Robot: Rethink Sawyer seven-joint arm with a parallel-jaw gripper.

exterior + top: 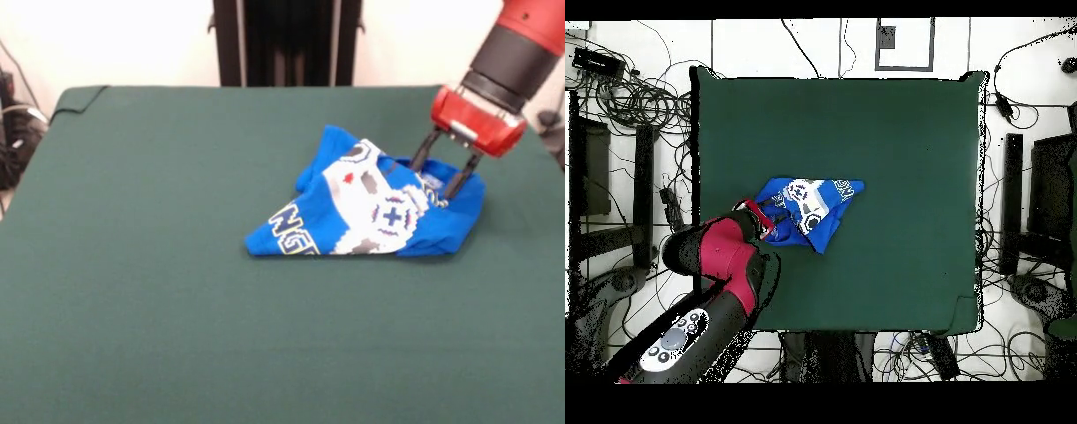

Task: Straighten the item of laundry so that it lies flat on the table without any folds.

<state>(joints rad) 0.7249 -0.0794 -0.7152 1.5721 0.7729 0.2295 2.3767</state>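
Observation:
The bright blue T-shirt (371,216) lies crumpled in a folded heap on the dark green table (177,283), right of centre in the front view. Its white-grey emblem and part of the yellow-outlined lettering face up. My gripper (434,179) comes down from the upper right with its red head above the shirt's right end. Its two black fingers are spread apart, with the tips down at the cloth by the collar. In the overhead view the shirt (813,208) lies left of the table's (895,120) middle, and the gripper (769,217) is at its left end.
A dark upright frame stands behind the table's far edge. Cables (635,100) and dark equipment (1053,200) surround the table on the floor. The red and black arm (715,290) reaches in over the table's lower left corner in the overhead view.

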